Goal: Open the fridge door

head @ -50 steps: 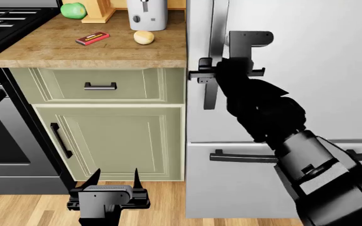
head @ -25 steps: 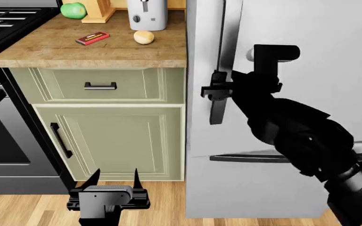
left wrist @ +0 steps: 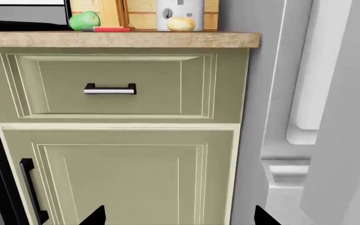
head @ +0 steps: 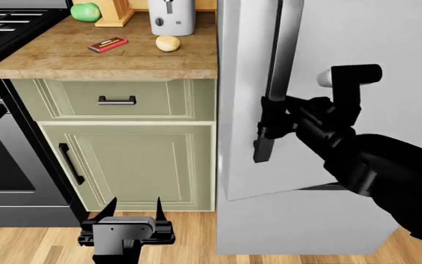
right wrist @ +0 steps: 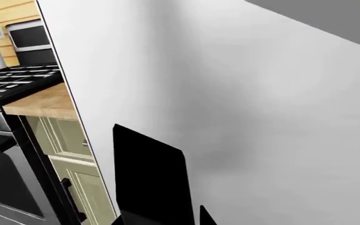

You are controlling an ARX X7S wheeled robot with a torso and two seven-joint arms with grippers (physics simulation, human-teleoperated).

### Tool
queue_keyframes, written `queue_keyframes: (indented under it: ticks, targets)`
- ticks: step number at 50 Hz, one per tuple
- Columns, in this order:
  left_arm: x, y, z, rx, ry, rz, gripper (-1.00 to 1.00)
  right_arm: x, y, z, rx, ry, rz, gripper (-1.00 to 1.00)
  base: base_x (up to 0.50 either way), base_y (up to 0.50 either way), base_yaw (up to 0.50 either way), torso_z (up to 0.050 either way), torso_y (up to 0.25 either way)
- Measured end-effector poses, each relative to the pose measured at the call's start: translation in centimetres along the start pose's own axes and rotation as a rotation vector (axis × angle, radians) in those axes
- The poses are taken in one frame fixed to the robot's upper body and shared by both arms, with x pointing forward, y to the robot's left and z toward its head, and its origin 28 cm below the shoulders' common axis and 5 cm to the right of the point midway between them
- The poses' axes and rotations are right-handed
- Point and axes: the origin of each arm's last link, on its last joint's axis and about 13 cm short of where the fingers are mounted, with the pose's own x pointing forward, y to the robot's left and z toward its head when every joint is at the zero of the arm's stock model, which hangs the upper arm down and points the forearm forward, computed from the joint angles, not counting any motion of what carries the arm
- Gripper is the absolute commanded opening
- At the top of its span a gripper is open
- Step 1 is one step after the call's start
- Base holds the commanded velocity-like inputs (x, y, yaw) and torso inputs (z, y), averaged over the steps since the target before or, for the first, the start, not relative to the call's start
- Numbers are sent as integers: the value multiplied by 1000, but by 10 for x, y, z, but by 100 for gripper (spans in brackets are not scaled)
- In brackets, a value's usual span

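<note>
Nearby, green cabinet (head: 127,159) flanks fridge door (head: 372,55) — countertop (head: 64,60) above.

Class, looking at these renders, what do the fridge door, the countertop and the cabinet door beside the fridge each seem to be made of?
Fridge door: probably painted or coated metal; smooth, pale grey-white, soft sheen, no grain.
Countertop: looks like wood or wood veneer; brown streaked grain, matte.
Cabinet door: likely painted wood; flat sage green, routed panel lines, dark bar handle.

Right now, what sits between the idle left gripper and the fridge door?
In the head view, only bare wood floor and the green cabinet's lower door lie between the left gripper and the fridge door.
</note>
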Motion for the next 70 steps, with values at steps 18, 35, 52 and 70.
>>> queue_keyframes:
  ticks: [18,35,52,70]
  targets:
    - [0,-1,-1,8,5,-2,100,-19,-20,11,27,72,101,-100,0,-2,-4,1,2]
    - [0,-1,-3,13,9,-2,100,-48,-27,8,69,76,137,-100,1,-4,-7,1,1]
    - [0,-1,-2,16,9,-2,100,-98,-25,-4,78,33,117,-100,1,-4,-6,0,1]
    - [1,-2,-2,19,8,-1,100,-126,-24,-3,30,35,91,-100,2,-4,-4,1,0]
